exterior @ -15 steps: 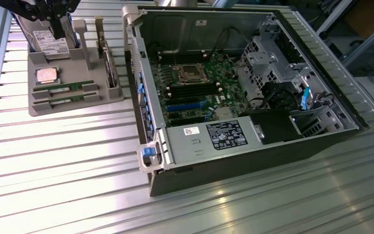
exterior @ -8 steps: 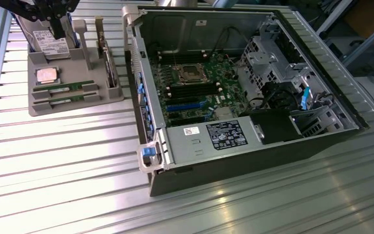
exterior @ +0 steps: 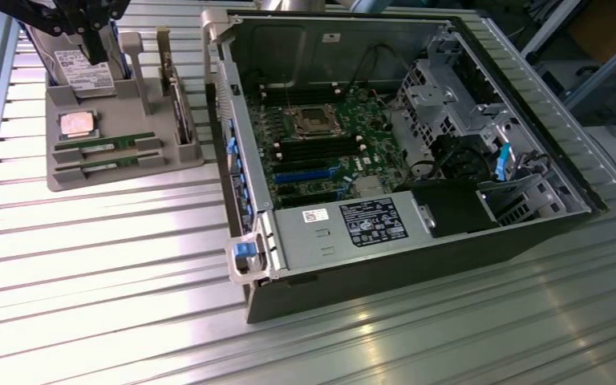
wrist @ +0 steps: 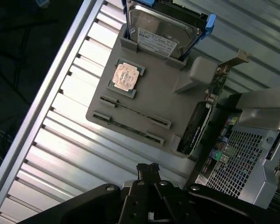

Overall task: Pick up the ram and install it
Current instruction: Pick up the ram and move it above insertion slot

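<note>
Exterior view is showing the end effector (exterior: 96,53) hanging at the upper left of the frame, over the far end of a gray holder (exterior: 126,175) that is sitting on the ribbed metal surface (exterior: 105,265). Its fingers are pressing together, fully closed, and are gripping nothing. The first ram stick (exterior: 105,145) is lying in a slot of the holder just below a square silver processor chip (exterior: 77,124). The second ram stick (exterior: 105,164) is lying parallel beside it, nearer the holder's front edge. Both are sitting apart from the end effector. A hard drive (exterior: 78,66) is standing upright at the holder's far end, right behind the dark fingers. An upright card (exterior: 180,104) is standing along the holder's edge toward the exterior view's right. An open computer case (exterior: 394,277) is occupying the middle and right of the frame. Its green motherboard (exterior: 330,164) is facing up, carrying a processor socket (exterior: 314,120) and long dark slots (exterior: 314,149) next to it. A labelled power supply (exterior: 356,224) is sitting nearer the camera.

Wrist view is looking past the closed end effector (wrist: 148,169) onto the same holder (wrist: 154,88). The two sticks are showing edge-on as thin lines: the first ram stick (wrist: 135,111) is lying next to the processor chip (wrist: 126,76), and the second ram stick (wrist: 129,127) is lying between it and the fingertips. The hard drive (wrist: 165,30) and the upright card (wrist: 196,126) are standing at the holder's edges, with the case (wrist: 242,158) just beside the card.
</note>
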Tool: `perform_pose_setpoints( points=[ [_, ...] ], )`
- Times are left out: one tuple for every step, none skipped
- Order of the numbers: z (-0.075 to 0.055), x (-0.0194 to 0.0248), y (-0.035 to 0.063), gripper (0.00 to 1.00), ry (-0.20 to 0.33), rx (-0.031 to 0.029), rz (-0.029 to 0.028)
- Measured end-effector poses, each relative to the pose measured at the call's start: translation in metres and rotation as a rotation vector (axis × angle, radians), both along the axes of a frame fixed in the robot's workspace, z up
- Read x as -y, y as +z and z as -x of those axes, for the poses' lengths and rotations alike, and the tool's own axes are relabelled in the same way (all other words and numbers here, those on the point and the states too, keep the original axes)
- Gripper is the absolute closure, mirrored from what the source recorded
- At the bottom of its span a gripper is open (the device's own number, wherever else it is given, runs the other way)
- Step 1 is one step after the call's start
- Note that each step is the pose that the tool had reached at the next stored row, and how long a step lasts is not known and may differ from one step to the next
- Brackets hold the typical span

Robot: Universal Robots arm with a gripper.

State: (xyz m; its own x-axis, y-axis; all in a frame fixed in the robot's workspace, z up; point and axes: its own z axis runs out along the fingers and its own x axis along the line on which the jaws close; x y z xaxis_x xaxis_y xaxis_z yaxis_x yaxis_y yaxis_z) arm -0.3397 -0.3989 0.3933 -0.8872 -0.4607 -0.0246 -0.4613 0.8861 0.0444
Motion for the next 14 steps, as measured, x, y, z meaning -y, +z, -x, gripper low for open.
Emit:
perform_pose_setpoints(
  points=[
    [0.0000,0.0000,0.0000,0.90,0.008,0.0000,0.0000],
    [0.0000,0.0000,0.0000,0.90,0.016,0.0000,0.0000],
    [0.0000,0.0000,0.0000,0.90,0.022,0.0000,0.0000],
    [0.0000,0.0000,0.0000,0.90,0.029,0.0000,0.0000],
    [0.0000,0.0000,0.0000,0.90,0.034,0.0000,0.0000],
    [0.0000,0.0000,0.0000,0.90,0.038,0.0000,0.0000],
    [0.0000,0.0000,0.0000,0.90,0.041,0.0000,0.0000],
    [0.0000,0.0000,0.0000,0.90,0.047,0.0000,0.0000],
    [0.0000,0.0000,0.0000,0.90,0.057,-0.0001,0.0001],
    [0.0000,0.0000,0.0000,0.90,0.063,0.0000,0.0000],
    [0.0000,0.0000,0.0000,0.90,0.073,0.0000,0.0001],
    [0.0000,0.0000,0.0000,0.90,0.079,0.0000,0.0000],
    [0.0000,0.0000,0.0000,0.90,0.086,0.0000,0.0000],
    [0.0000,0.0000,0.0000,0.90,0.093,-0.0001,0.0000]
  ],
)
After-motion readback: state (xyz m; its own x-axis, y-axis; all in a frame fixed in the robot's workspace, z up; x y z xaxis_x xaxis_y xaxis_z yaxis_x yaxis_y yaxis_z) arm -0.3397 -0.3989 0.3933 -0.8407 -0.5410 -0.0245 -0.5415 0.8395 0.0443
